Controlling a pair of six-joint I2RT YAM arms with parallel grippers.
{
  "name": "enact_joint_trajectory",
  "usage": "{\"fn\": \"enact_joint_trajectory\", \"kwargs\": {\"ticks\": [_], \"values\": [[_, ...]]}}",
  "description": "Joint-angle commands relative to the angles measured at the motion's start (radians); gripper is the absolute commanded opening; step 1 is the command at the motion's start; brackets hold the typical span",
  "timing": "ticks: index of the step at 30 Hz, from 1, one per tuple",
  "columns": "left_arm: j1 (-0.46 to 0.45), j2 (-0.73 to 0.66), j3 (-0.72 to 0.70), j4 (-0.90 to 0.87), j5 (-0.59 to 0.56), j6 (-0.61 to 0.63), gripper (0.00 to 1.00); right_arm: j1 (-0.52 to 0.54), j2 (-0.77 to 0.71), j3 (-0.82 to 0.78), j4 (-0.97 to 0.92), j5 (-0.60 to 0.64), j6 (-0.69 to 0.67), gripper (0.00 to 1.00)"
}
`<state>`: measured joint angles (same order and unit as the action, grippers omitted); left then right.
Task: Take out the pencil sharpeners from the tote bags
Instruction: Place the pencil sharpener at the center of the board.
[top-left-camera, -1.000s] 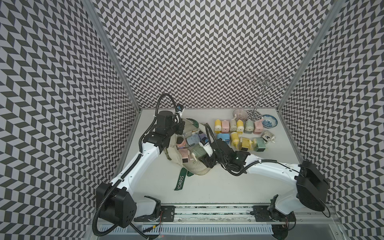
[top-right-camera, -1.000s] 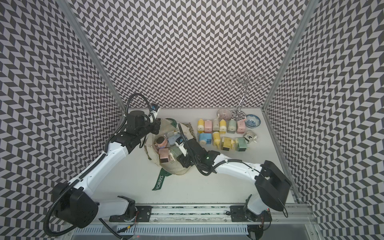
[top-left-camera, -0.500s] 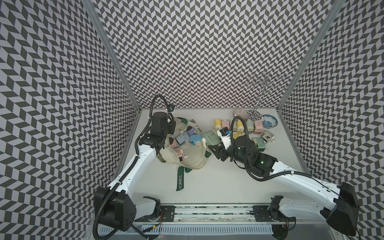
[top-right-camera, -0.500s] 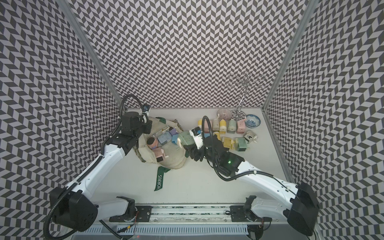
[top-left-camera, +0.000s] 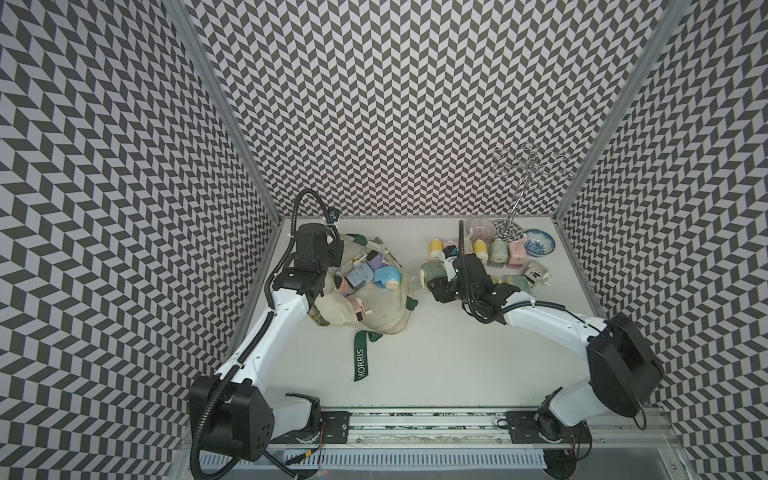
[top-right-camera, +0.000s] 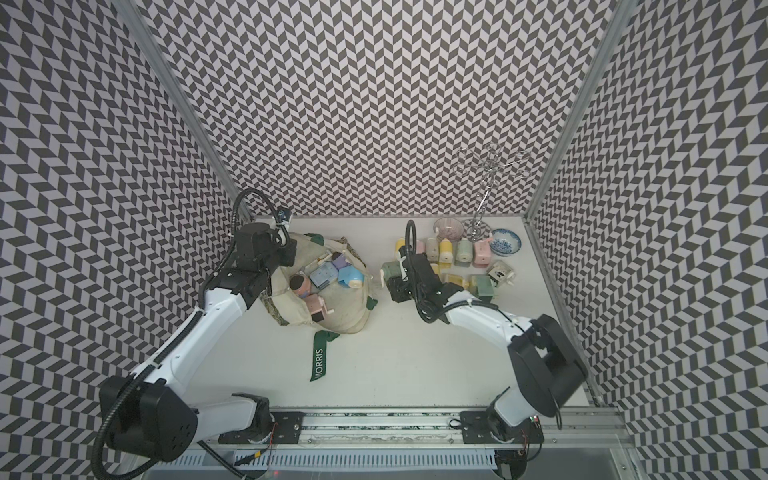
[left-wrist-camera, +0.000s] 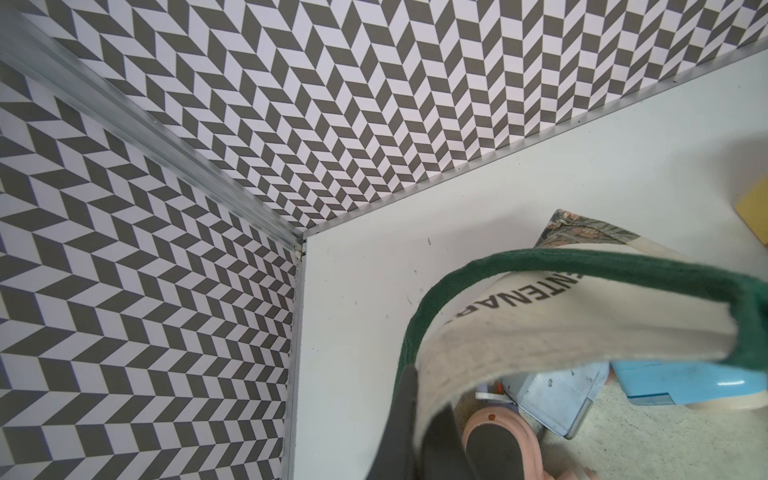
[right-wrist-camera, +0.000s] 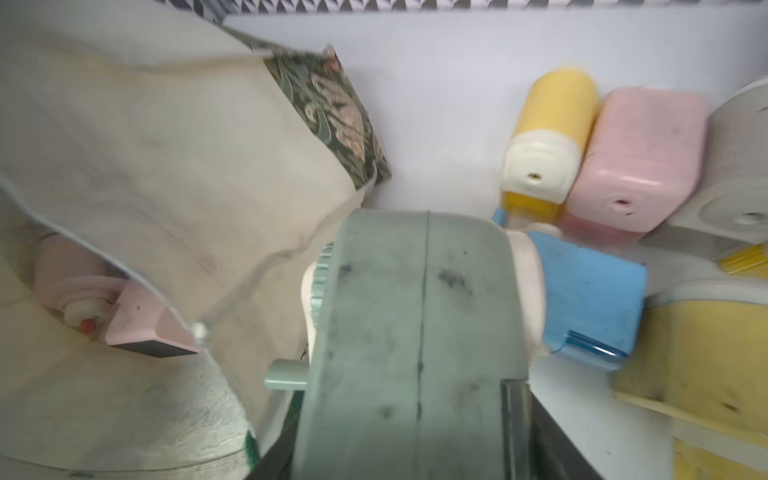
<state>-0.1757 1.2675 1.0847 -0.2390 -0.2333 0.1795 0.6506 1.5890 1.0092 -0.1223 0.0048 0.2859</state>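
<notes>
The cream tote bag (top-left-camera: 382, 307) lies slumped at the left, mouth up, showing several pencil sharpeners: a blue one (top-left-camera: 388, 276), a grey-blue one (top-left-camera: 358, 276), a purple one (top-left-camera: 376, 261) and a pink one (top-left-camera: 357, 311). My left gripper (left-wrist-camera: 419, 419) is shut on the bag's rim by the green strap (left-wrist-camera: 582, 262), at the bag's back left (top-left-camera: 334, 255). My right gripper (right-wrist-camera: 411, 436) is shut on a green sharpener (right-wrist-camera: 415, 311), held just right of the bag (top-left-camera: 432, 270) beside a blue one (right-wrist-camera: 590, 299). More sharpeners stand in rows at the right, such as a yellow one (top-left-camera: 435, 246) and a pink one (top-left-camera: 517, 254).
Two patterned bowls (top-left-camera: 481, 227) (top-left-camera: 539, 242) and a wire stand (top-left-camera: 523, 187) sit at the back right behind the rows. The loose "MORRIS" strap (top-left-camera: 361, 357) trails toward the front. Chevron walls close in the left, back and right.
My right gripper has come out of the bag with the green sharpener and moved right toward the rows. The left gripper has pulled the bag's rim back-left, shifting the bag.
</notes>
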Motion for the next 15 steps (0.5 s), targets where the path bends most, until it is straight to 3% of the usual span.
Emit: {"fn": "enact_joint_trajectory", "kwargs": {"ticks": [1, 6, 15], "values": [[0.015, -0.043, -0.002, 0.077, -0.043, -0.008, 0.00, 0.006, 0.056, 0.057, 0.066, -0.055, 0.030, 0.40], [0.016, -0.046, -0.003, 0.081, -0.037, -0.008, 0.00, 0.021, 0.162, 0.105, 0.078, -0.037, 0.041, 0.39], [0.016, -0.056, 0.003, 0.076, -0.011, -0.011, 0.00, 0.052, 0.299, 0.181, 0.040, 0.142, 0.050, 0.42]]}}
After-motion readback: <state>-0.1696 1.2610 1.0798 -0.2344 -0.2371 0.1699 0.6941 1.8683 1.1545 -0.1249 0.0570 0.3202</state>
